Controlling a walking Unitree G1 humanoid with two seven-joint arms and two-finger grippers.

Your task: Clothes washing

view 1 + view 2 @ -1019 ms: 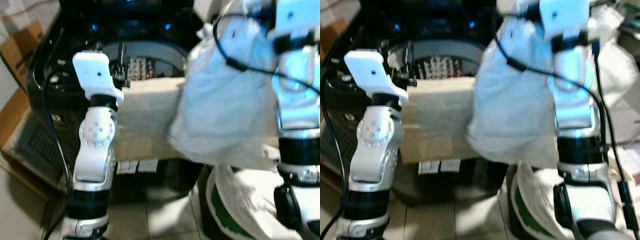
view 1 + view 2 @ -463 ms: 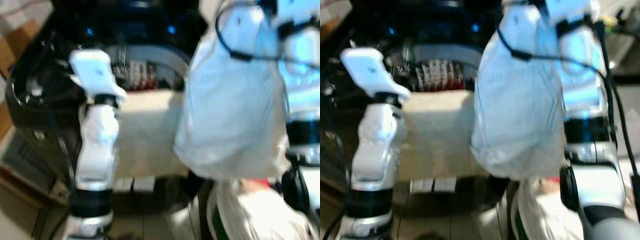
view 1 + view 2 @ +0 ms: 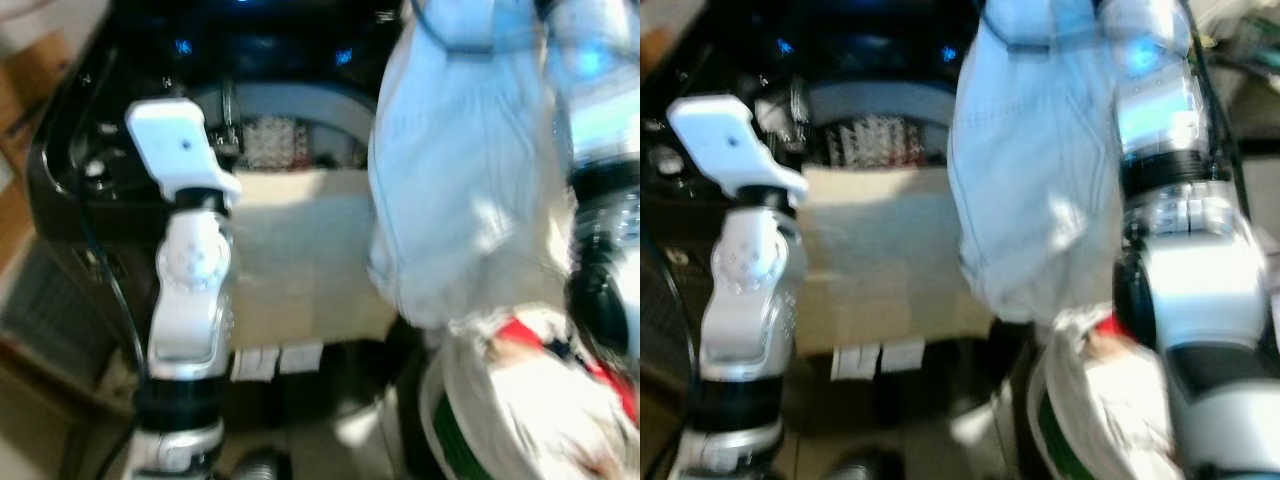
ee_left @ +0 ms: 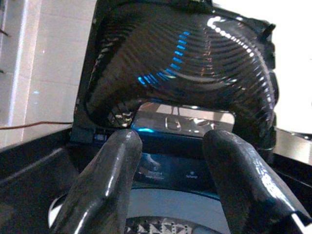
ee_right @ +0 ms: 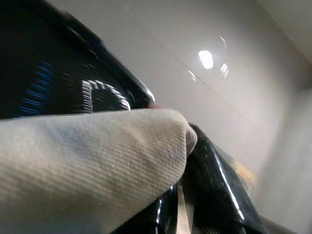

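A black top-loading washing machine (image 3: pixel 80 190) stands open, its raised lid (image 4: pixel 185 63) behind the drum (image 3: pixel 290 140). A beige cloth (image 3: pixel 300 250) lies draped over the washer's front edge. My left gripper (image 4: pixel 173 139) is open above the drum with nothing between its fingers. My right arm (image 3: pixel 1170 180) is raised high at the right. A large white garment (image 3: pixel 450 180) hangs from it in front of the washer's right side. In the right wrist view my right gripper (image 5: pixel 187 165) is shut on pale fabric (image 5: pixel 87 161).
A laundry bag (image 3: pixel 520 410) with white, green and red clothes stands on the floor at the lower right, under the hanging garment. Cardboard boxes (image 3: pixel 35 75) sit to the washer's left. Tiled floor (image 3: pixel 330 450) shows in front.
The camera has shifted and the picture is blurred. The white garment now hangs higher and narrower from my right arm. My left arm stays over the washer.
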